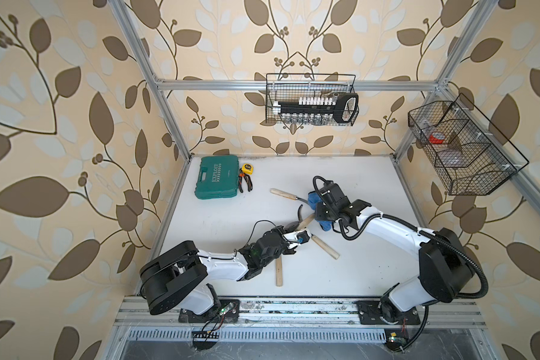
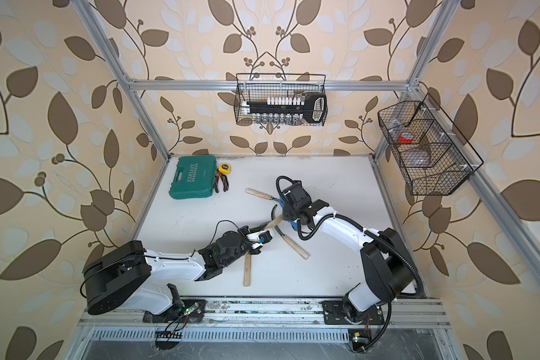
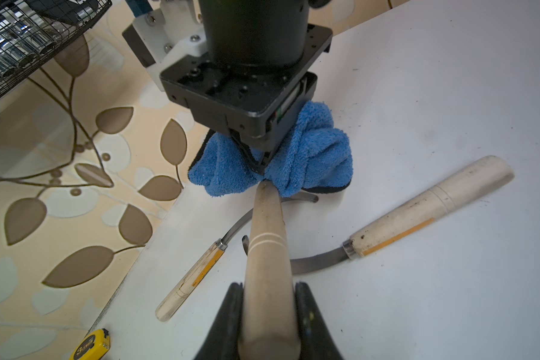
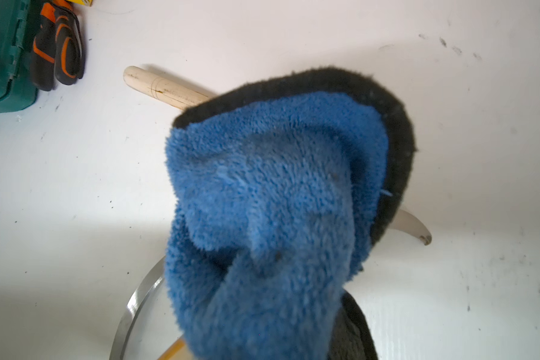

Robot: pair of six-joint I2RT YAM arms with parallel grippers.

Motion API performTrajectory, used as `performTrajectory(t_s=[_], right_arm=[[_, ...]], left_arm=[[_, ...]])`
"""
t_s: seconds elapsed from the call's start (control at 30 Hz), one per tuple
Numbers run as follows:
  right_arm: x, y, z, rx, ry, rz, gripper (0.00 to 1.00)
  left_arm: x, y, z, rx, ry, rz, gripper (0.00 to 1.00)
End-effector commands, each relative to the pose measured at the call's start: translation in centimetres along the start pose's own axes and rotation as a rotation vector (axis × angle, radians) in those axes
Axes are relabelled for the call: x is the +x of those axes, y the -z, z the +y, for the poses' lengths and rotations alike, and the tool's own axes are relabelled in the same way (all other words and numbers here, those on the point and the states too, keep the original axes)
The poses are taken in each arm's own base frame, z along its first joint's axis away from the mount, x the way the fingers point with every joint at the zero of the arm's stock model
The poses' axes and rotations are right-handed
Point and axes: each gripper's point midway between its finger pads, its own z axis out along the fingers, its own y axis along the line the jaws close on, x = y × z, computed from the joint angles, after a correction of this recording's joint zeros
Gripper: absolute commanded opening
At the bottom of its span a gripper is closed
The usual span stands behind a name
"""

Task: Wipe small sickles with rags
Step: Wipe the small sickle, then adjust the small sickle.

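Well, the white table [image 1: 359, 174] has bare surface along its back edge and down its right side, up to the aluminium frame. The far left corner is taken up by the green tool case [image 1: 218, 177], a yellow tape measure [image 1: 247, 168] and the pliers [image 1: 246, 183].

The left gripper [image 3: 268, 291] is pinching the pale wooden handle of the held sickle [image 3: 267, 237], which crosses above another blade. The right gripper [image 3: 259, 163] is pressed together on the bunched blue rag [image 3: 312, 149], and the rag touches the far end of that handle.

Three more lie flat. The back sickle [image 1: 279, 192] runs its blade under the rag, the right-hand sickle [image 1: 325, 247] is just beside the left gripper, and the near sickle [image 1: 279, 271] is partly under the left arm.
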Motion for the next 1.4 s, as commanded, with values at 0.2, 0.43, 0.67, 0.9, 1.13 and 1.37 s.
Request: performTrajectory(t_s=[0.2, 0.43, 0.67, 0.9, 1.13, 1.37], right_arm=[[-1.3, 6.4, -3.0, 0.015, -0.08, -0.164, 0.0], [-0.6, 10.7, -5.3, 0.011, -0.122, -0.25, 0.0], [0.3, 12.5, -5.8, -0.034, -0.131, -0.277, 0.0], [1.4, 12.3, -5.4, -0.057, -0.114, -0.253, 0.0], [3.4, 11.8, -3.4, -0.129, -0.066, -0.211, 0.0], [5.0, 10.6, 0.5, -0.216, 0.009, -0.163, 0.0]], left_arm=[[-3.0, -1.2, 4.1, -0.07, 0.328, 0.074, 0.0], [-4.2, 1.4, 7.0, -0.102, 0.589, 0.047, 0.0], [-6.8, 3.4, 6.4, 0.026, 0.758, -0.02, 0.0], [-6.3, 2.9, 6.1, 0.084, 0.889, 0.023, 0.0], [-3.6, 0.4, 8.5, 0.095, 1.035, 0.076, 0.0], [-3.3, 0.1, 9.6, 0.087, 1.074, 0.069, 0.0]])
